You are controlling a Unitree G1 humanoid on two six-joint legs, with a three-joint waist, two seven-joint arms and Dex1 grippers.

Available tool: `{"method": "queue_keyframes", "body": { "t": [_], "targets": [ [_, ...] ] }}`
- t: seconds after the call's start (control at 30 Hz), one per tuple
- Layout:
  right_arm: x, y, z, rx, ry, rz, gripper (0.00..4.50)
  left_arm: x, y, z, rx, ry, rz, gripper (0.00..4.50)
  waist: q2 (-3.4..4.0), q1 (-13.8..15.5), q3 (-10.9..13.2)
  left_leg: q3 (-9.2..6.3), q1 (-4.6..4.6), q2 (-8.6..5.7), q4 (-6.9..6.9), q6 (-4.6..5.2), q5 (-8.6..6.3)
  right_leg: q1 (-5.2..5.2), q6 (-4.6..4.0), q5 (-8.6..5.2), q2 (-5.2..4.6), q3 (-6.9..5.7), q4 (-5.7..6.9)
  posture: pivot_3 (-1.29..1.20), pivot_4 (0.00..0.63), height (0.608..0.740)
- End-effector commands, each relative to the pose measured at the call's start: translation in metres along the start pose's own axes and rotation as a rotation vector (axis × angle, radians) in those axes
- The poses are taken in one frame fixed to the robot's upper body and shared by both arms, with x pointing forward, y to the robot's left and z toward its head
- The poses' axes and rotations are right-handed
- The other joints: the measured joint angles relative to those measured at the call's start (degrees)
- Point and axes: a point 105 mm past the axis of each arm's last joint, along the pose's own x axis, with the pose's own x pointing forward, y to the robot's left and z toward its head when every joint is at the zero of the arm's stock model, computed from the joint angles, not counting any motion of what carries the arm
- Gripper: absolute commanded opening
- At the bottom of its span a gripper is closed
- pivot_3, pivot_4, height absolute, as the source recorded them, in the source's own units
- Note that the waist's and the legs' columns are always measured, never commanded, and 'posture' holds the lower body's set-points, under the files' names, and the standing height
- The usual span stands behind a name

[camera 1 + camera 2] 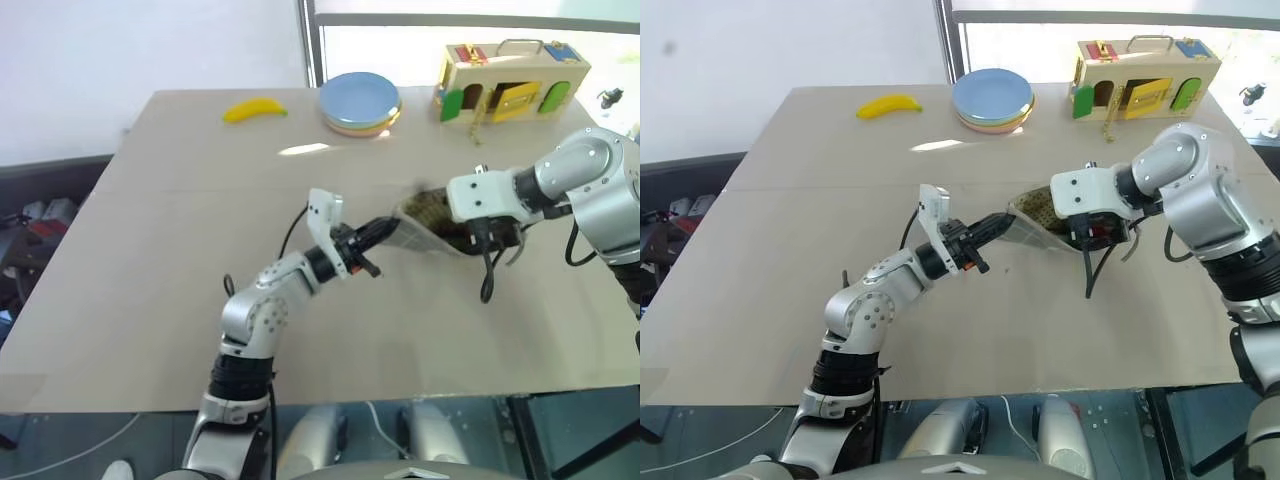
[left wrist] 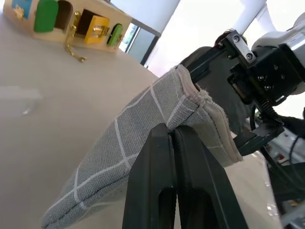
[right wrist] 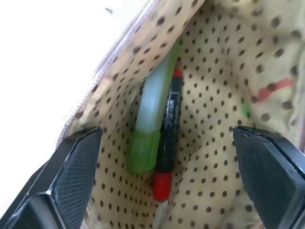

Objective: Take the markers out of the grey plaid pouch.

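The grey plaid pouch (image 1: 420, 228) is at the table's middle, its open mouth turned toward my right gripper. My left gripper (image 1: 385, 230) is shut on the pouch's fabric edge (image 2: 143, 129). My right gripper (image 1: 470, 235) stands open at the mouth, one finger (image 3: 71, 171) on each side of the opening. Inside, against the dotted yellowish lining (image 3: 214, 119), the two markers lie side by side: a light green one (image 3: 150, 114) and a dark one with red ends (image 3: 169, 124). Neither marker is between closed fingers.
At the table's far edge lie a yellow banana (image 1: 255, 109), a stack of round plates (image 1: 360, 102) and a wooden latch box (image 1: 510, 82). Bare tabletop (image 1: 180, 250) spreads to the left and in front of the pouch.
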Motion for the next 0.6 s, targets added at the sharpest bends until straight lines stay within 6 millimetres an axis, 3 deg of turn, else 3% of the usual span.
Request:
{"method": "queue_keyframes", "body": {
  "t": [0.03, 0.23, 0.43, 0.6],
  "targets": [
    [-0.005, 0.008, 0.002, -0.008, 0.023, 0.076, 4.46, -0.001, -0.014, 0.005, -0.032, -0.005, -0.056, 0.00, -0.01, 0.03, 0.00, 0.01, 0.00, -0.01, 0.01, 0.00, 0.00, 0.00, 0.00, 0.00, -0.01, 0.01, 0.00, 0.00, 0.150, 0.740],
    [0.016, 0.014, -0.014, 0.034, 0.058, 0.118, 4.46, -0.007, -0.003, -0.014, -0.109, 0.097, 0.008, 0.00, -0.01, -0.03, 0.00, 0.00, 0.01, 0.01, 0.00, -0.01, 0.00, 0.00, 0.00, 0.00, 0.00, 0.01, 0.01, 0.00, 0.150, 0.740],
    [0.028, 0.007, -0.022, 0.046, 0.095, 0.135, 4.46, -0.009, 0.016, -0.023, -0.162, 0.139, 0.082, 0.00, -0.01, -0.08, 0.00, 0.01, 0.02, 0.00, 0.02, -0.01, 0.01, 0.01, 0.00, 0.00, 0.01, 0.00, 0.01, 0.00, 0.150, 0.740],
    [0.043, 0.016, -0.033, 0.051, 0.136, 0.202, 4.46, -0.007, 0.021, -0.030, -0.194, 0.159, 0.089, 0.00, -0.02, -0.18, -0.01, 0.01, 0.05, 0.01, 0.03, -0.02, 0.01, 0.04, 0.00, 0.00, 0.01, 0.00, 0.02, 0.00, 0.150, 0.740]
  ]
}}
